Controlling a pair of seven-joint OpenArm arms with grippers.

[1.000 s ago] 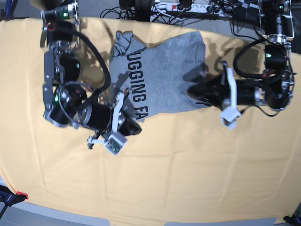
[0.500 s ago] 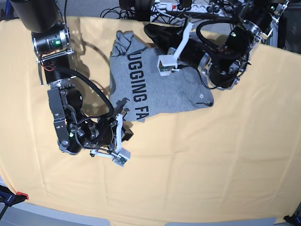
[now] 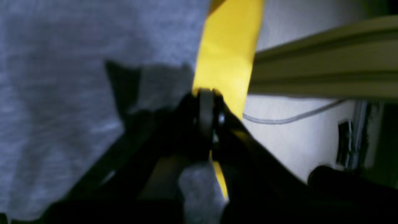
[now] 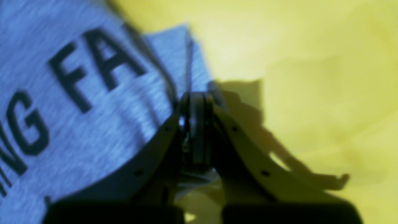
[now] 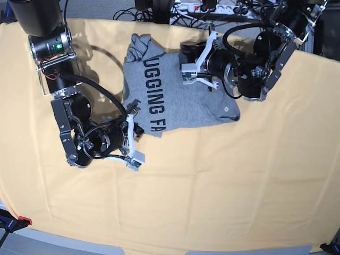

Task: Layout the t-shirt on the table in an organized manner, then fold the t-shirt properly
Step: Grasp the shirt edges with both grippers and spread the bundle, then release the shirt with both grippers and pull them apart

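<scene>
Base view shows the t-shirt (image 5: 180, 87) lying bunched and partly folded near the far edge of the table (image 5: 212, 202), its black lettering running along its left side. Only this view gives the whole layout: one arm reaches in from each side of the shirt, with a tangle of cables (image 5: 202, 8) beyond the far edge.

Right wrist view adds the close detail. The right gripper (image 4: 196, 124) has its jaws pressed together at the shirt's corner just beside the letters "FA", and a sliver of grey cloth shows between them, so it appears clamped on the fabric.

Left wrist view is dark and blurred. The left gripper (image 3: 207, 121) has its tips together at the shirt's edge, beside a strip of yellow cloth; whether fabric is pinched there cannot be told.
</scene>
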